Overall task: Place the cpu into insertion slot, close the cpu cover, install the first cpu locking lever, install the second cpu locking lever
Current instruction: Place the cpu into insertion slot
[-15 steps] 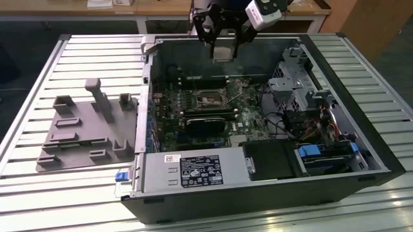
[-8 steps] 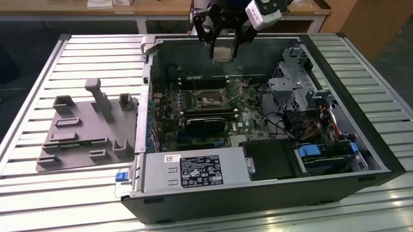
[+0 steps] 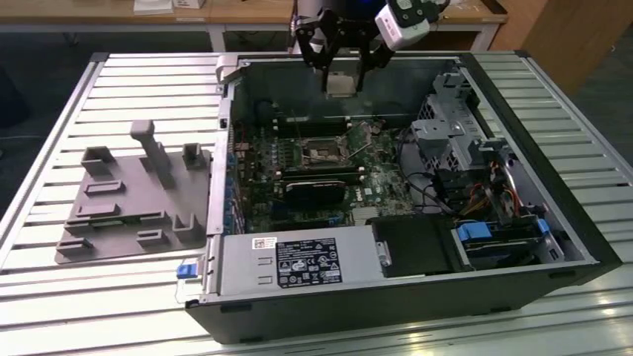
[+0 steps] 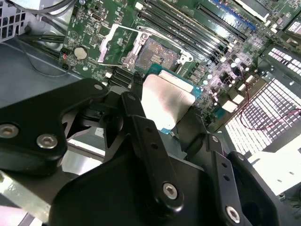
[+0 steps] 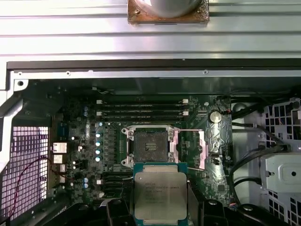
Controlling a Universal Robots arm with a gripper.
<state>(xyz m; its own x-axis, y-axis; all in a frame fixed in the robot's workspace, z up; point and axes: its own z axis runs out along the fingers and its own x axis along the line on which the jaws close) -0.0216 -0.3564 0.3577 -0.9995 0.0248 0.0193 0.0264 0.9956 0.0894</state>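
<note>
The end effector (image 3: 339,76) is clamped on the cpu (image 5: 158,195), hanging well above the slot (image 5: 151,146), its cover (image 5: 201,149) flipped open beside it, so the placing step is in hand and calls, I'd judge, for squaring cpu to slot.

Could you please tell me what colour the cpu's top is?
The cpu top is pale silver-beige with a teal-green edge, best in the first wrist view.

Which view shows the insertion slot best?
The first wrist view: the insertion slot faces the camera, empty and uncovered. The second wrist view shows it slanted; the exterior view, far off. The tool holds the cpu.
</note>
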